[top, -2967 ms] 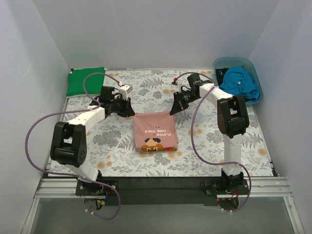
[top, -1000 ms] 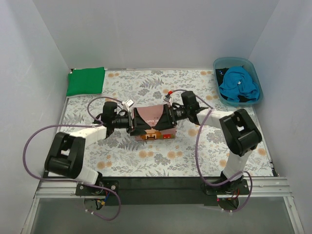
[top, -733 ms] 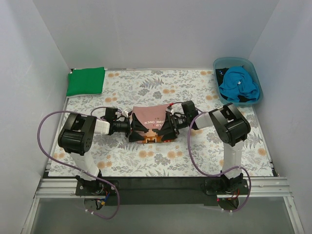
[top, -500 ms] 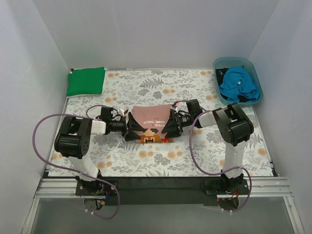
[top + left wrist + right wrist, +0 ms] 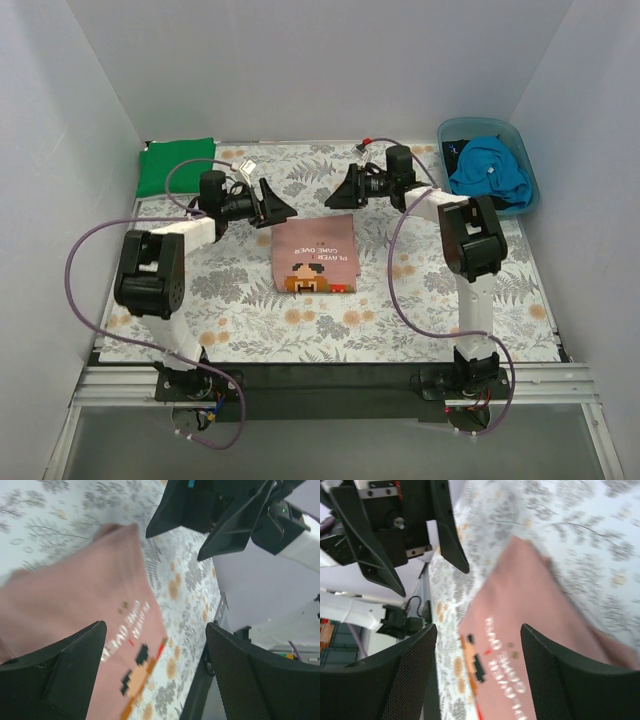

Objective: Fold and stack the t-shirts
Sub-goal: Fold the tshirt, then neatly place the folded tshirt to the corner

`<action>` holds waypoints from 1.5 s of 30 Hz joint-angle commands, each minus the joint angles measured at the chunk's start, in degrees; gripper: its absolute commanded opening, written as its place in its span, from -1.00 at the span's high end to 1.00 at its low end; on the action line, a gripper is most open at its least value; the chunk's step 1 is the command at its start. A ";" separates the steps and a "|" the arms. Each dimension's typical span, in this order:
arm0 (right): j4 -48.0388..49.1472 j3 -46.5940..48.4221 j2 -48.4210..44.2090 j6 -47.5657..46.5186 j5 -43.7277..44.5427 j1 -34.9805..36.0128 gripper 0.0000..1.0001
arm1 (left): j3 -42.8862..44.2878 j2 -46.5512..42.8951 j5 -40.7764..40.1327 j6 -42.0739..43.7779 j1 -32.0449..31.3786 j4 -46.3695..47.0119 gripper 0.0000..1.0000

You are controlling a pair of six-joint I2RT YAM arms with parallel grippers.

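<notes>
The dusty pink t-shirt (image 5: pixel 315 256) lies folded into a compact rectangle near the middle of the floral worktop (image 5: pixel 400 310), its pixel-figure print and lettering facing up, with nothing gripping it; the left tool (image 5: pixel 275 206) hangs above the worktop just beyond the shirt's far left corner, its fingers (image 5: pixel 60 675) spread wide and holding nothing, and the left wrist view looks down between them onto the pink cloth and its print; the right tool (image 5: pixel 340 191) hangs just beyond the shirt's far right corner, its fingers (image 5: pixel 400 680) likewise spread wide and empty, and its wrist view shows the shirt's far edge and the lettering below; the two tools face each other across the far end of the shirt, near but apart, each one visible in the other's wrist camera; the bright green t-shirt (image 5: pixel 176 166) lies folded flat at the far left corner of the worktop, well apart from the pink one; the bright blue t-shirt (image 5: pixel 490 173) sits crumpled inside the teal tub (image 5: pixel 452 130) at the far right corner, unfolded; purple cables (image 5: pixel 80 262) loop from both arms over the worktop.
</notes>
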 commanded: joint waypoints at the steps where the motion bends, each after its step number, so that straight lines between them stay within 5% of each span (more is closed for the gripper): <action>1: -1.29 3.69 7.39 -1.53 3.54 -0.87 -0.46 | 4.02 9.06 -5.07 -1.99 1.22 7.94 -0.56; 7: -1.64 7.30 15.48 -3.29 4.87 -2.98 -0.25 | 9.40 22.78 -6.13 -5.96 3.95 10.43 -0.41; 12: -2.25 9.23 14.89 -3.20 4.52 -4.39 -0.16 | 13.78 21.05 -6.04 0.08 5.35 5.44 -0.25; 18: -18.22 10.11 -1.98 -19.39 10.30 -2.03 -0.39 | 15.38 3.34 -8.15 12.49 9.57 -10.29 -0.85; 23: -36.57 9.24 -13.32 -38.68 25.50 7.02 -0.40 | 8.01 -12.07 -7.97 8.30 16.94 -15.06 -0.86; 28: -42.59 5.81 -17.73 -50.29 42.09 20.79 -0.32 | 3.34 -20.78 -2.34 -0.68 28.45 -17.66 -0.87; 37: -45.32 4.75 -13.09 -52.95 58.90 40.33 -0.12 | 2.64 -28.08 -21.40 12.85 30.14 -34.38 -0.88; 45: -45.23 8.44 -4.56 -53.74 65.25 44.56 0.00 | -1.49 -30.38 -21.07 14.17 30.14 -35.80 -0.88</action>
